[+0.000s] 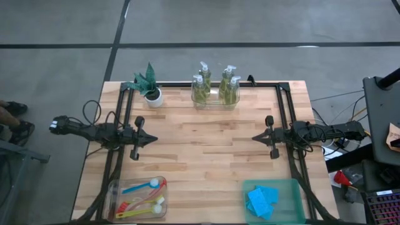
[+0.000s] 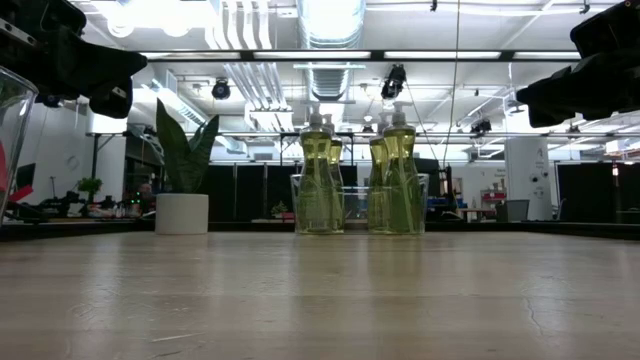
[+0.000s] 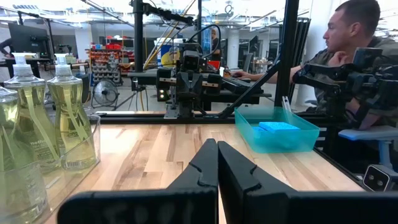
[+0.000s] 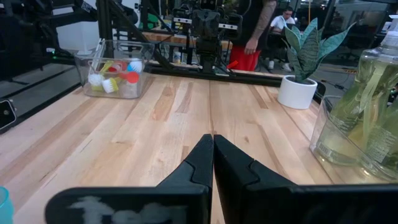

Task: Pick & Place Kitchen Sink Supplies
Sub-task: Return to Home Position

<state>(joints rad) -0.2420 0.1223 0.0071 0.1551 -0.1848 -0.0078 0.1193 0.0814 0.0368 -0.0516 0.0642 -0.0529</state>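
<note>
Several clear pump bottles of yellow-green soap (image 1: 215, 87) stand in a clear bin (image 1: 215, 103) at the table's far middle. Blue sponges (image 1: 262, 200) lie in a teal tray (image 1: 294, 187) at the near right. Red, yellow and blue dish brushes (image 1: 140, 197) lie in a clear bin (image 1: 114, 187) at the near left. My left gripper (image 1: 153, 140) hovers shut over the table's left side, pointing level toward the right. My right gripper (image 1: 255, 137) hovers shut at the right side, pointing left. Both hold nothing.
A small green plant in a white pot (image 1: 150, 90) stands at the far left, beside the soap bin. Bare wood (image 1: 206, 150) stretches between the two grippers. Black frame rails (image 1: 122, 119) run along both table sides. People sit and stand beyond the table.
</note>
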